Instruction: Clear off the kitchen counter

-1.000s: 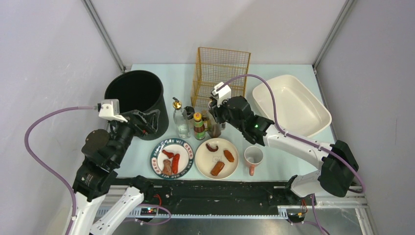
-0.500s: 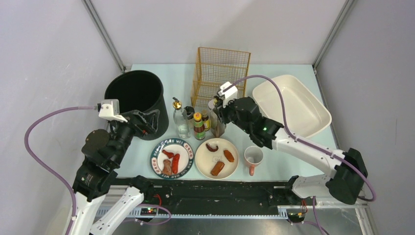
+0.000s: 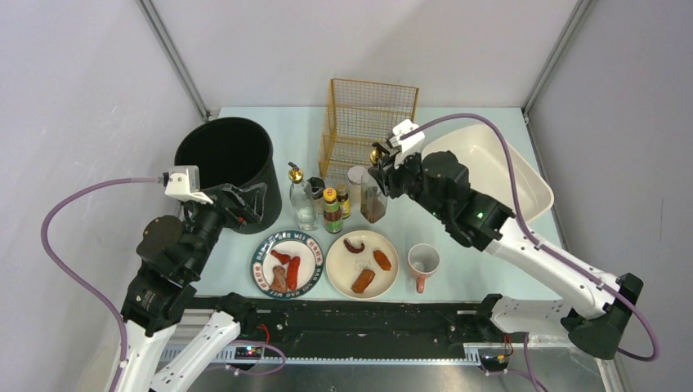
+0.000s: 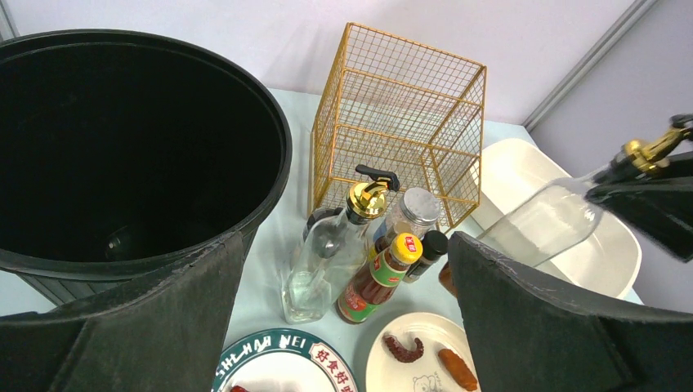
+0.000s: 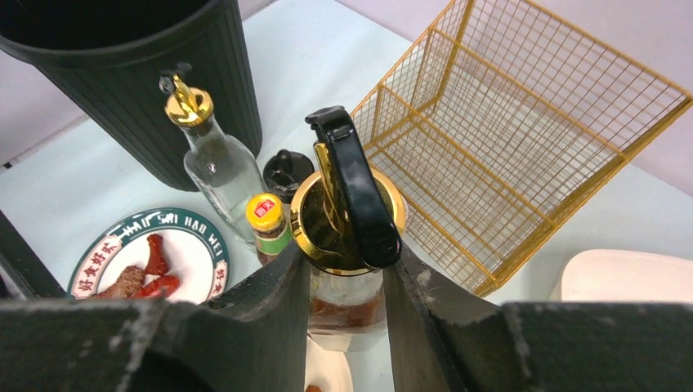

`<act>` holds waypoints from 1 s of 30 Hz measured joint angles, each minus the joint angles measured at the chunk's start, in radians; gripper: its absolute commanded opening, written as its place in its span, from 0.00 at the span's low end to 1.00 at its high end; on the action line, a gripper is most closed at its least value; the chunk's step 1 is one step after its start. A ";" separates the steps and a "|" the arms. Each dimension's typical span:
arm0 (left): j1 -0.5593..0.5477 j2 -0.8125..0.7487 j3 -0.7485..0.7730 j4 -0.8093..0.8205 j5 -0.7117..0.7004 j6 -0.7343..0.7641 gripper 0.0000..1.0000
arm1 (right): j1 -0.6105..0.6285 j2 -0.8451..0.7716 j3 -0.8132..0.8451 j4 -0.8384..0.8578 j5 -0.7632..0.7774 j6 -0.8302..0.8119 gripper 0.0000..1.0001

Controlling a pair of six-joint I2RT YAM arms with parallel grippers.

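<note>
On the pale mint kitchen counter (image 3: 294, 131) stands a cluster: a clear bottle with a gold pourer (image 3: 303, 204), a yellow-capped sauce bottle (image 3: 332, 211), a small dark-capped bottle (image 3: 344, 200) and a silver-lidded jar (image 3: 356, 175). My right gripper (image 3: 384, 175) is shut on another glass bottle (image 5: 347, 245), which has a gold cap, a black spout and brown liquid at its bottom. It hangs tilted above the counter, just right of the cluster. My left gripper (image 3: 248, 204) hovers open and empty beside the black bin (image 3: 225, 159).
A gold wire basket (image 3: 368, 114) stands at the back and a white oval tub (image 3: 486, 175) at the back right. In front lie a green-rimmed plate (image 3: 287, 265) and a cream plate (image 3: 362, 263), both with food, and a mug (image 3: 423, 261).
My right arm has carried the gold-capped bottle up and to the right, out of the cluster and toward the basket and tub. The left arm has not moved.
</note>
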 measured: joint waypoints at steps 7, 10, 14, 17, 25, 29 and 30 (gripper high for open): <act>0.000 -0.001 0.000 0.000 0.001 0.000 0.98 | 0.000 0.000 0.208 -0.140 -0.001 -0.006 0.00; 0.000 -0.007 0.000 0.000 0.001 0.000 0.98 | -0.002 0.013 0.322 -0.176 0.031 -0.022 0.00; 0.000 -0.013 -0.003 0.001 0.003 0.000 0.98 | -0.051 0.083 0.488 -0.205 0.067 -0.014 0.00; 0.000 -0.015 -0.013 0.000 0.003 0.000 0.98 | -0.127 0.159 0.588 -0.211 0.090 0.006 0.00; 0.000 -0.017 -0.021 -0.004 0.003 0.004 0.98 | -0.220 0.386 0.795 -0.217 0.158 -0.010 0.00; 0.000 -0.017 -0.021 -0.004 0.010 0.003 0.98 | -0.234 0.509 0.944 -0.217 0.172 -0.040 0.00; 0.000 -0.018 -0.021 -0.004 0.011 0.003 0.98 | -0.239 0.535 0.978 -0.216 0.175 -0.048 0.00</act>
